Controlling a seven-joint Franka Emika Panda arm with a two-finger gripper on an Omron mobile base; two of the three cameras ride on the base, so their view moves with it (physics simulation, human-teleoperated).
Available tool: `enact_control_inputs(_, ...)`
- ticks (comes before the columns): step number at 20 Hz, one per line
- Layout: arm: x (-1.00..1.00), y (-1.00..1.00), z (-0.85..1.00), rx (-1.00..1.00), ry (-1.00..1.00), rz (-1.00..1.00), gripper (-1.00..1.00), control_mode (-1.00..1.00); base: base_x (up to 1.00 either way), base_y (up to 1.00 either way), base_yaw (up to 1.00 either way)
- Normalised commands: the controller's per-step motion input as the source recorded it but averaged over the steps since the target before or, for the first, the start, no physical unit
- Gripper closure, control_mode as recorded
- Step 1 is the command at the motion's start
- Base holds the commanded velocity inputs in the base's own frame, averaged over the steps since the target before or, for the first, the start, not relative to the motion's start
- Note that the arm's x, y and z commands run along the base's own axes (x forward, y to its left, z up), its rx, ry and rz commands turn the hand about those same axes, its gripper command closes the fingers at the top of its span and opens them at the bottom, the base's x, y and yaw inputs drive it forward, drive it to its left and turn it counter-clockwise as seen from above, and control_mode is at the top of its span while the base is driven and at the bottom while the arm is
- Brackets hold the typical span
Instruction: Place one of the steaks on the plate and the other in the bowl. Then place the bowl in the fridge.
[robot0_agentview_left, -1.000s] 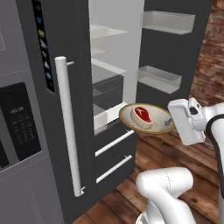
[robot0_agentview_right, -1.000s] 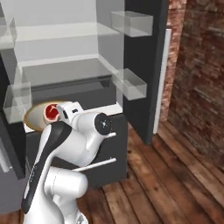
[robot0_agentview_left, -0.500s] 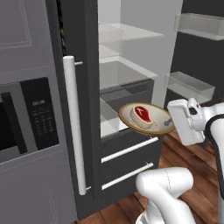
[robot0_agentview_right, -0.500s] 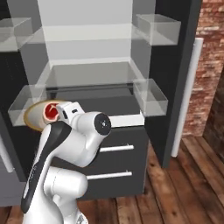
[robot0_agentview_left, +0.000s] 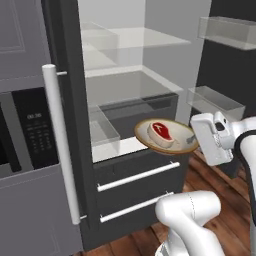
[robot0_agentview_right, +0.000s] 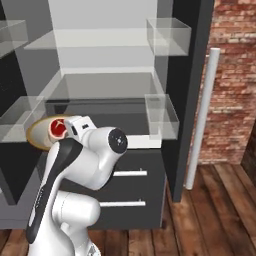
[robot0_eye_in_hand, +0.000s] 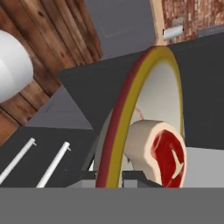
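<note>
The off-white bowl with a yellow-brown rim (robot0_agentview_left: 144, 129) (robot0_agentview_right: 36, 137) (robot0_eye_in_hand: 131, 100) hangs in the air in front of the open fridge (robot0_agentview_left: 131, 86) (robot0_agentview_right: 107, 86), at the height of its lowest shelf and above the drawers. In the bowl lies a bright red steak (robot0_agentview_left: 161, 133) (robot0_agentview_right: 57, 128) (robot0_eye_in_hand: 166, 155) with a white fat rim. My gripper (robot0_agentview_left: 194, 143) (robot0_eye_in_hand: 109, 178) is shut on the bowl's near rim, one fingertip on each side of it. The plate is out of view.
Two dark drawers with silver bar handles (robot0_agentview_left: 139, 177) (robot0_agentview_right: 129, 173) sit under the bowl. Clear door bins (robot0_agentview_left: 216, 102) (robot0_agentview_right: 161, 116) stick out on both sides. The long door handles (robot0_agentview_left: 61, 145) (robot0_agentview_right: 202, 120), a brick wall (robot0_agentview_right: 232, 75) and wooden floor (robot0_agentview_right: 210, 215) frame the fridge.
The whole picture has shifted as the base drove: the fridge's open interior now stands more squarely ahead. The bowl with the steak keeps its place in my shut gripper.
</note>
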Motion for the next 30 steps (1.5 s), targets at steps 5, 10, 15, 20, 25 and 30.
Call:
enact_control_inputs(5, 0.0, 0.0, 0.0, 0.0, 0.0, 0.0, 1.0, 1.0, 0.55, 0.02, 0.0)
enact_control_inputs(10, 0.0, 0.0, 0.0, 0.0, 0.0, 0.0, 1.0, 1.0, 0.55, 0.0, 0.0)
enact_control_inputs(15, 0.0, 0.0, 0.0, 0.0, 0.0, 0.0, 1.0, 1.0, 0.78, -0.16, 0.0)
enact_control_inputs(20, 0.0, 0.0, 0.0, 0.0, 0.0, 0.0, 1.0, 1.0, 0.54, -0.42, 0.13)
enact_control_inputs(25, 0.0, 0.0, 0.0, 0.0, 0.0, 0.0, 1.0, 1.0, 0.33, -0.09, 0.05)
enact_control_inputs(30, 0.0, 0.0, 0.0, 0.0, 0.0, 0.0, 1.0, 1.0, 0.46, 0.01, 0.01)
